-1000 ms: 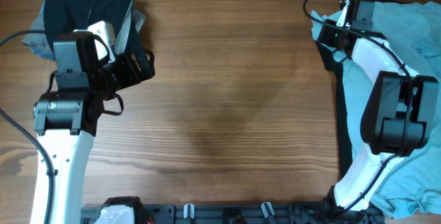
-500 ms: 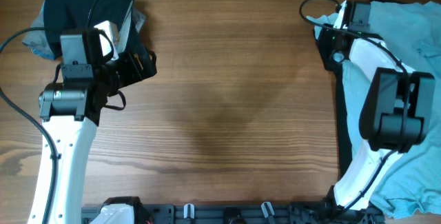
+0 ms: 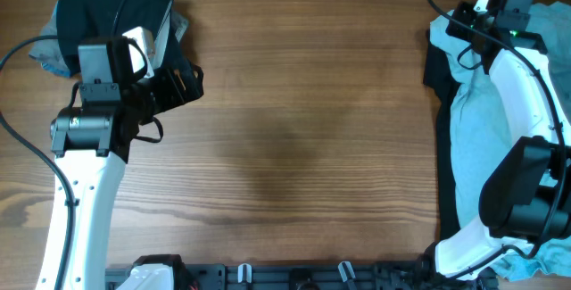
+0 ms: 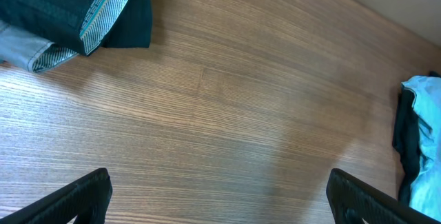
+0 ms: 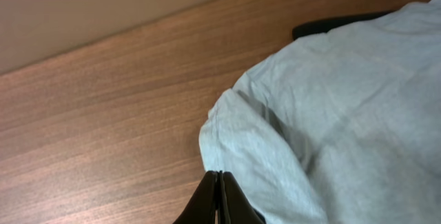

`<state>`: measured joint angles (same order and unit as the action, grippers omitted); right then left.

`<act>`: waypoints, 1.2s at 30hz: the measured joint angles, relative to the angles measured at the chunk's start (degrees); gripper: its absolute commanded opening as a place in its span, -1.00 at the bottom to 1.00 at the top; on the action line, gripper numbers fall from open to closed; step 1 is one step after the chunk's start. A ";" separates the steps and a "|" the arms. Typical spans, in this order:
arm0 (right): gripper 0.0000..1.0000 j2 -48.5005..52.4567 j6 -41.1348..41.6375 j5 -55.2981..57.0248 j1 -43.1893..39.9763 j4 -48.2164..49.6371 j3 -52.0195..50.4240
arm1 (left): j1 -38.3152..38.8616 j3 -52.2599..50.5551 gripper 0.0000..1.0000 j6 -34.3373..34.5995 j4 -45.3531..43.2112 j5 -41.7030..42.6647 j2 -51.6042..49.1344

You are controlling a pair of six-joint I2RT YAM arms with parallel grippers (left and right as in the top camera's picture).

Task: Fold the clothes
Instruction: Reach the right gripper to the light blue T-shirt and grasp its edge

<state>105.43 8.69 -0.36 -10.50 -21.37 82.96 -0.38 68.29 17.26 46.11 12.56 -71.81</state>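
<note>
With our right gripper [image 5: 219,182] pinched shut on the edge of the pale blue T-shirt [image 5: 331,114] and our left gripper [image 4: 219,195] gaping wide, we should pull slowly, keeping the cloth flat.

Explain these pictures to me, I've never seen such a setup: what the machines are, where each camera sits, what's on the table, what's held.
These are two robot arms at a wooden table, each ending in a two-finger gripper. The overhead picture looks straight down on the left arm and the right arm. The other two pictures come from cameras on the wrists. Dark garments lie heaped at the far left. A pale blue T-shirt lies on the right, with black cloth under it. The left gripper is open and empty above bare wood. The right gripper is shut, seemingly pinching the T-shirt's edge.
</note>
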 measured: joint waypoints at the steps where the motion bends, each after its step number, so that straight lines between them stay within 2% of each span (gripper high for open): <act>1: -0.59 0.00 -0.07 -0.02 0.00 -0.50 0.00 | 0.00 0.00 1.00 0.00 -0.02 0.00 0.00; 3: 0.05 0.04 -0.28 -0.04 0.00 -1.42 0.00 | 0.00 0.00 1.00 0.00 -0.02 0.00 0.00; 4: 0.20 0.17 -0.52 -0.04 0.00 -1.86 0.00 | 0.00 0.00 1.00 0.00 0.00 0.00 0.00; 8: 0.29 2.32 -1.07 0.92 0.00 -2.54 0.00 | 0.00 0.00 1.00 0.00 0.35 0.00 0.00; 9: 0.43 3.52 -1.09 1.33 0.00 -2.71 0.00 | 0.00 0.00 1.00 0.00 0.46 0.02 0.00; 10: 0.47 5.49 -1.46 1.99 0.00 -2.82 0.00 | 0.00 0.00 1.00 0.00 0.66 0.00 0.00; 14: 0.46 11.91 -6.03 3.56 -0.07 -2.64 0.00 | 0.00 0.00 1.00 0.00 1.44 0.02 0.00; 15: 0.42 13.18 -7.45 3.87 -0.07 -2.67 0.00 | 0.00 0.00 1.00 0.00 1.55 0.04 0.00; 16: 0.29 14.27 -8.72 4.09 -0.07 -2.64 -0.04 | 0.00 0.00 1.00 0.00 1.57 0.07 0.00; 20: 0.18 15.52 -10.51 5.60 -0.07 -2.51 -0.09 | 0.00 0.00 1.00 0.00 1.73 0.44 0.00; 27: 0.15 15.52 -10.32 5.09 -0.87 -2.16 -0.09 | 0.00 0.00 1.00 0.00 2.56 0.85 0.00; 32: 0.23 15.52 -12.11 1.81 -2.71 -3.15 0.35 | 0.00 -0.02 1.00 0.00 2.56 0.85 0.00; 35: 0.07 15.50 -17.20 -1.27 -3.21 -5.18 0.79 | 0.00 0.00 1.00 0.00 2.56 0.85 0.00; 36: 0.07 15.50 -18.86 -2.29 -3.21 -5.51 0.79 | 0.00 0.00 1.00 0.00 2.56 0.85 0.00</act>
<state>120.92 -10.17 -2.66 -13.72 -26.87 83.74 -0.38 68.29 17.26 48.66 13.41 -71.81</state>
